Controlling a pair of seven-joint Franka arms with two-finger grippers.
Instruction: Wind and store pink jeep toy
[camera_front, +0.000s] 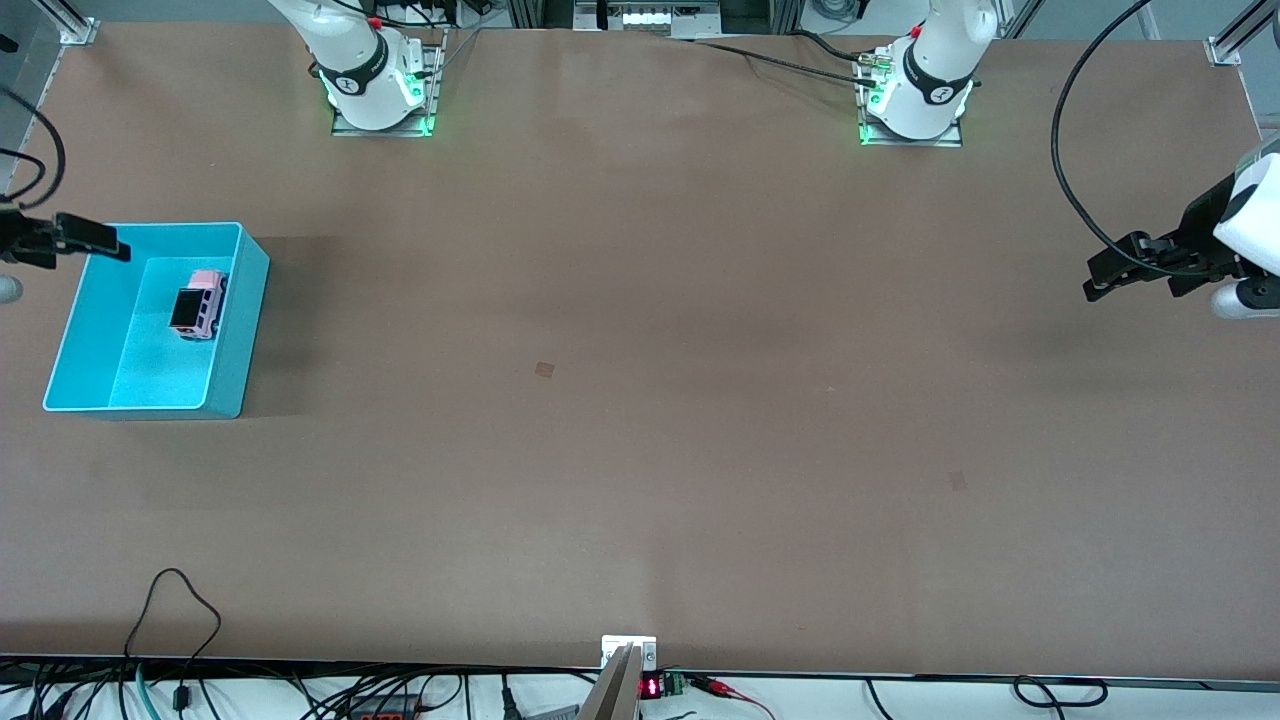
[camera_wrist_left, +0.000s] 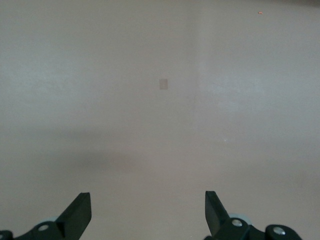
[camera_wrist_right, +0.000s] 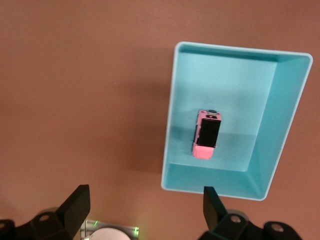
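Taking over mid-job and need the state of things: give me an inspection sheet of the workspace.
Surface: brown table, a few faint marks.
Job's things: pink jeep toy sits on its wheels inside the turquoise bin, at the right arm's end.
Clutter: nothing seen.
Grippers: right hand open, empty, up beside the bin; left hand open, empty, over bare table at the left arm's end.
Cables: black cable loops to the left arm; thin cable lies on the table's near edge.
Surroundings: arm bases lit green.
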